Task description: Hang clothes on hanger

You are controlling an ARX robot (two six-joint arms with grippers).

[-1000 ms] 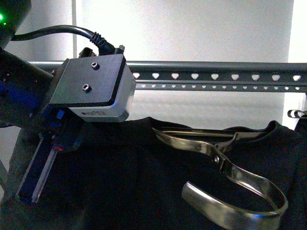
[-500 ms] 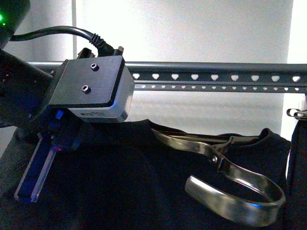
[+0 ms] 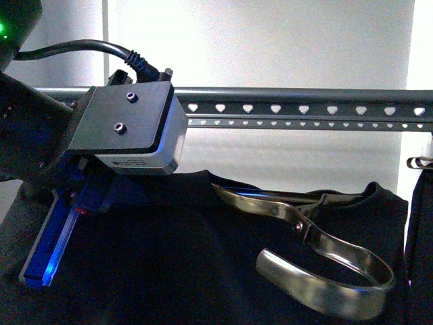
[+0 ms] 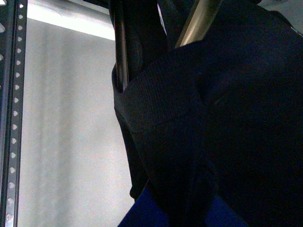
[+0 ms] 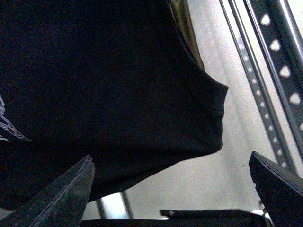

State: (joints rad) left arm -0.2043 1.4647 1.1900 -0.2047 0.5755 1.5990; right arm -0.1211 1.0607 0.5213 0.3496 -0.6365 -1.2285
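Observation:
The clothes, a black T-shirt (image 3: 176,257), hang across the lower front view below a dark grey rail with heart-shaped holes. My left gripper (image 4: 182,208) is shut on a fold of the shirt near its ribbed collar (image 4: 156,99); its blue finger (image 3: 51,250) shows in the front view under the wrist camera block (image 3: 128,122). My right gripper (image 5: 170,189) is open and empty, its dark fingers (image 5: 61,198) just under the shirt's sleeve edge (image 5: 208,118). A bit of white graphic (image 5: 4,123) shows there. The rail also shows in the right wrist view (image 5: 279,56).
The hanger, a shiny bent metal strip with a rivet (image 3: 325,264), lies against the shirt by its collar. Another dark garment (image 3: 423,257) hangs at the far right below a small metal clip (image 3: 419,162). A bright white wall is behind the rail. The rail runs along the left wrist view's edge (image 4: 9,118).
The shirt's right shoulder has drawn left, uncovering the wall and the dark garment at the right edge. The metal strip has shifted slightly left and up. My left arm has barely moved.

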